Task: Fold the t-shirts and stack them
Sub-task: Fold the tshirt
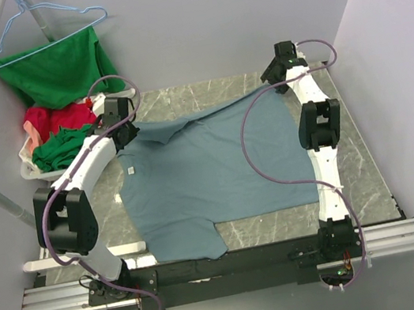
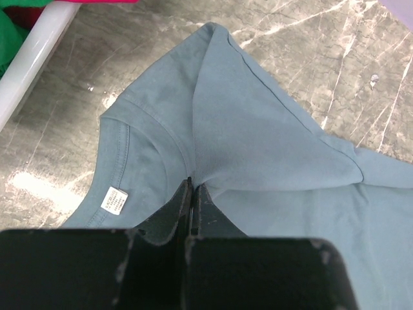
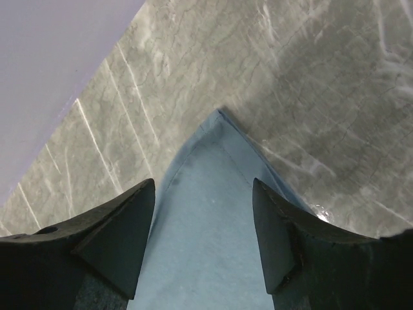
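Grey-blue cloth is clamped between the shut fingers of the left gripper: a ridge of the shirt gathered just beside the collar, with the label to the left of the pinch. From there the shoulder and sleeve run away across the marble table. The right gripper has its fingers apart, one on either side of a shirt corner that lies flat beneath them, with nothing gripped. Beyond the left gripper, a bin holds a red shirt and a green shirt.

Two risks, as I judge them. The left pinch may hold only the top layer, so a lift would part front from back. With the right corner ungripped, any pull would drag the shirt askew and wrinkle it.
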Action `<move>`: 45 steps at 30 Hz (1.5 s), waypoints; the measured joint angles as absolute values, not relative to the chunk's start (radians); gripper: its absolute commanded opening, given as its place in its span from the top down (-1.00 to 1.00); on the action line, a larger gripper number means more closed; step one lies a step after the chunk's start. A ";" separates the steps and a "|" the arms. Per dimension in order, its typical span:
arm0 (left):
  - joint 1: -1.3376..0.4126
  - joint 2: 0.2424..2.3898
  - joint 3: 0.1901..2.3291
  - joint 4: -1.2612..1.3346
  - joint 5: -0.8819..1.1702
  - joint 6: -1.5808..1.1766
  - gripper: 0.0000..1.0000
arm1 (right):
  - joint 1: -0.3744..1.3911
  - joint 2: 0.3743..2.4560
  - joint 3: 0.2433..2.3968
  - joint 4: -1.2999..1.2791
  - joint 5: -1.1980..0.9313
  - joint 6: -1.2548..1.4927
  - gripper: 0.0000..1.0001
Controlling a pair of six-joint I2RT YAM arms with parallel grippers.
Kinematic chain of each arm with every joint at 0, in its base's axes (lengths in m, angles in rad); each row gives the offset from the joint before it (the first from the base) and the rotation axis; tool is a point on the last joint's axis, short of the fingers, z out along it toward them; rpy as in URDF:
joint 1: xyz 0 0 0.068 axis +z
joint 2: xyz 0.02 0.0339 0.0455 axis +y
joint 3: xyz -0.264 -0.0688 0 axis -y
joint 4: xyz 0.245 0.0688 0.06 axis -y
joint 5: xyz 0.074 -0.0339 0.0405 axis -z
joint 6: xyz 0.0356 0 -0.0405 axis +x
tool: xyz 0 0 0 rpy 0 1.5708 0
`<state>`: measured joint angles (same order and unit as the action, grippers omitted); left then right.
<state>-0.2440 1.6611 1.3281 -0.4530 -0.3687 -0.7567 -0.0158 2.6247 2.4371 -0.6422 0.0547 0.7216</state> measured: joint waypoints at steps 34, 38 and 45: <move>-0.268 1.394 1.149 -0.485 -0.311 -0.780 0.99 | -0.022 2.675 2.502 -0.670 0.034 0.796 0.21; -0.268 1.373 1.131 -0.501 -0.311 -0.780 0.99 | -0.022 2.675 2.502 -0.670 0.030 0.799 0.96; -0.268 1.367 1.129 -0.508 -0.311 -0.779 0.99 | -0.022 2.675 2.497 -0.669 0.021 0.811 0.66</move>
